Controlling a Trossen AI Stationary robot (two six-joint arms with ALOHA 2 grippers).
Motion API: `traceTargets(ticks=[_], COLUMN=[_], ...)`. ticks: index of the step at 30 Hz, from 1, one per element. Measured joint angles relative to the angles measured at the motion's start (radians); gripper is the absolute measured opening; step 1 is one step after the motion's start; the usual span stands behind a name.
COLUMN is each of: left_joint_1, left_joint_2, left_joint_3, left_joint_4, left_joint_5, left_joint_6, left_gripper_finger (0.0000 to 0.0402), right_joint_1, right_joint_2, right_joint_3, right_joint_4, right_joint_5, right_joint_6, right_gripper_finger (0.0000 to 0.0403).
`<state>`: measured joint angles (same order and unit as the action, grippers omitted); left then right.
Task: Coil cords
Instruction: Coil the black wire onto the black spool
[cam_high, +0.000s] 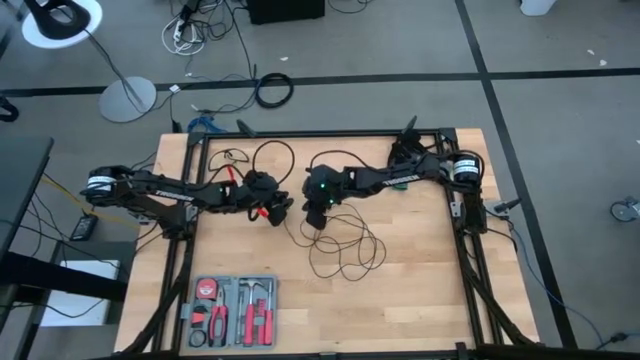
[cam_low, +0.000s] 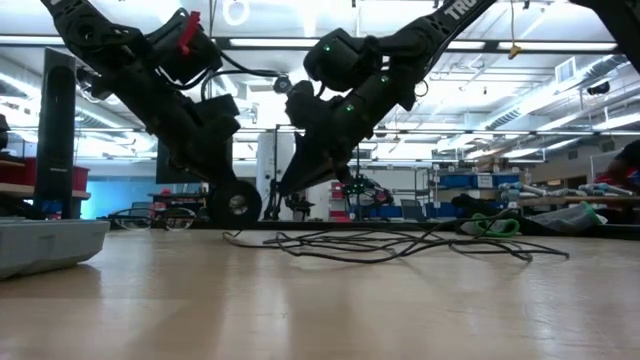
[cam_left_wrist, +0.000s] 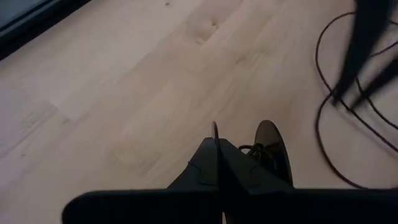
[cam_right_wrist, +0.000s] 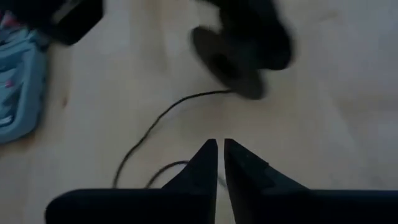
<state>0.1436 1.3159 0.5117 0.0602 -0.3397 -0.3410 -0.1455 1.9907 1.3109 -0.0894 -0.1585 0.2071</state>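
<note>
The thin black cord lies in loose loops on the wooden table, right of the middle, and shows flat in the low view. Its round black puck hangs at my left gripper, which is shut on the cord near the table's middle. My right gripper hovers just right of it, slanting down over the loops. Its fingertips stand a narrow slit apart with nothing seen between them. A strand runs on the table below them. My left gripper pinches the thin cord between its two shut fingers, right by the puck end; a short bit of cord sticks up past the fingertips. The fingers slant down from the table's left. The puck hangs beside one finger, just above the table.
A grey tool tray with red-handled tools sits at the near left. A black metal frame borders the table's far edge and sides. Bare wood lies near and right of the loops.
</note>
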Motion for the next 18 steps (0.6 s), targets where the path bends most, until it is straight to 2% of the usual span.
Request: traceTargets(ticks=[8, 15, 18], left_joint_1=[0.000, 0.000, 0.000], left_joint_2=[0.000, 0.000, 0.000], left_joint_3=[0.000, 0.000, 0.000], left_joint_4=[0.002, 0.033, 0.033], left_joint_5=[-0.001, -0.001, -0.001], left_joint_6=[-0.010, -0.011, -0.011], left_gripper_finger=[0.0000, 0.0000, 0.0000], right_joint_1=[0.066, 0.134, 0.157], right_joint_2=[0.001, 0.003, 0.004], right_joint_3=[-0.001, -0.123, -0.181], right_joint_4=[0.036, 0.271, 0.345], right_joint_5=[0.049, 0.236, 0.295], right_joint_6=[0.068, 0.187, 0.185], right_gripper_finger=[0.0070, 0.0114, 0.0129])
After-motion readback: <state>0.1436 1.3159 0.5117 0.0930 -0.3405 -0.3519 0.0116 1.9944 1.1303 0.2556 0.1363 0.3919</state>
